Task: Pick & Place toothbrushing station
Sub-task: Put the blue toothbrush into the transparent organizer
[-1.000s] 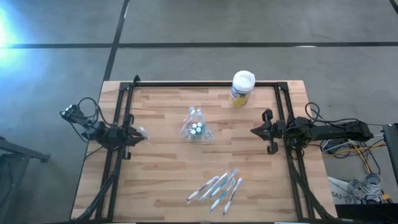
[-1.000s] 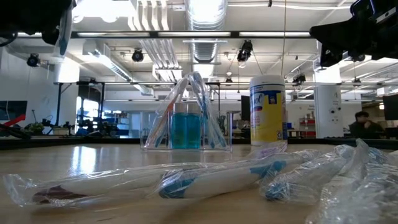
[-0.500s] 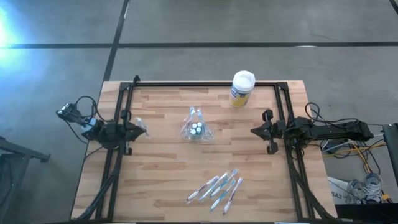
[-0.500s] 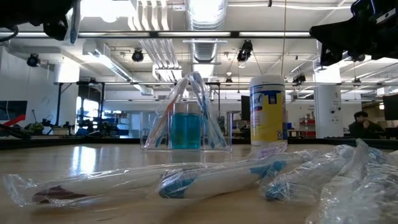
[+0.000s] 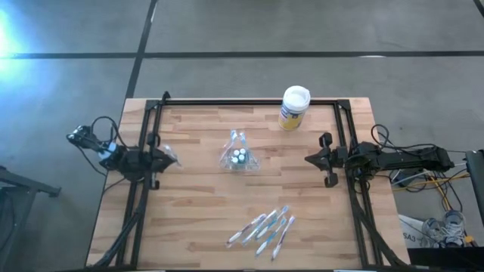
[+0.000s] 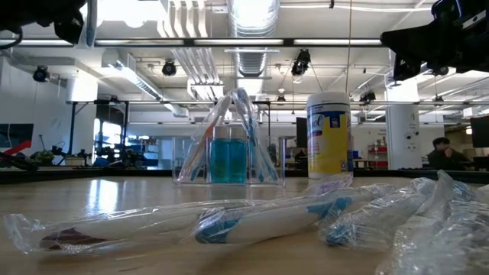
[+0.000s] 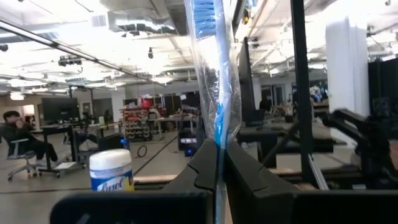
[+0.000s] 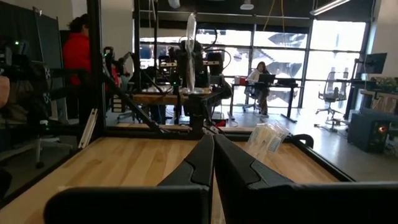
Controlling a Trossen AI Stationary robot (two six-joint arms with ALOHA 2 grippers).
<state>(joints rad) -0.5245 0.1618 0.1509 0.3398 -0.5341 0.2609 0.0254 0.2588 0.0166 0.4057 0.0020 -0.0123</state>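
At table's left edge, left tool point(image 5: 168, 159) clamped on wrapped toothbrush point(image 7: 214, 93); right tool point(image 5: 316, 160) closed, empty.

L gripper point(image 7: 217, 163) fingers pinched on a plastic-wrapped toothbrush point(image 7: 214, 74), blue bristles up, held upright. White-lidded canister point(image 7: 111, 179) beyond; seated person point(image 7: 25, 140) in bkgd.

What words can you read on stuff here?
White-lidded canister with a yellow-blue label: cursive blue brand word, too blurred to read.
Same canister, low view: label print too small.
Wrapped toothbrushes: no words visible.
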